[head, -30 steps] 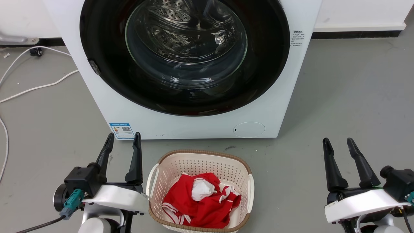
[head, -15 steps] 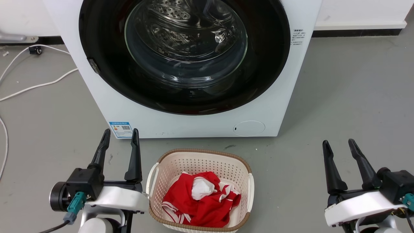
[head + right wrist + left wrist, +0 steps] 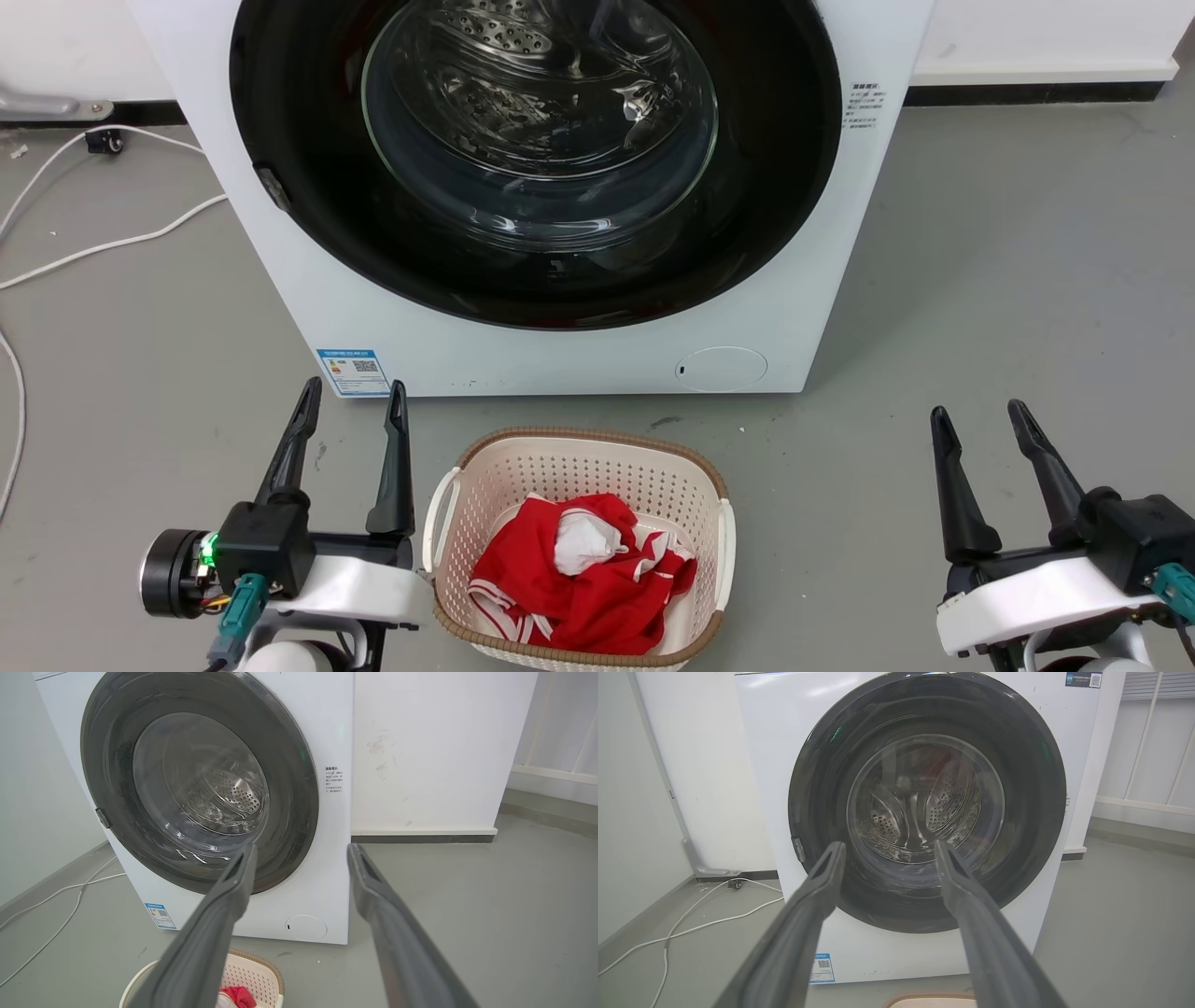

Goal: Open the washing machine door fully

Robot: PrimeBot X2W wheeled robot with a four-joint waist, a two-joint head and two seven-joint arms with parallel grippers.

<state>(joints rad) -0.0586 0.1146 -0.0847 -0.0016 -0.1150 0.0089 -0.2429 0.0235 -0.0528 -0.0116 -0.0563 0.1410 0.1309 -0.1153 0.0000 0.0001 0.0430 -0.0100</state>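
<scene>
Floor [image 3: 980,233], QR label [image 3: 353,371], washing machine door [image 3: 537,140]; agape: left end effector [image 3: 356,384], right end effector [image 3: 976,408].

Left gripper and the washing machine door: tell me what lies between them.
In the head view, bare grey floor, then the machine's white lower panel with its blue label, lie between the left gripper and the washing machine door.

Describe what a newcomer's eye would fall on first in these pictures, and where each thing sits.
The glossy black washing machine door with its bulging glass window dominates, shut flat against the white machine. On the floor before it stands a cream basket holding a red garment. The left gripper and right gripper flank the basket, both open, touching nothing.
</scene>
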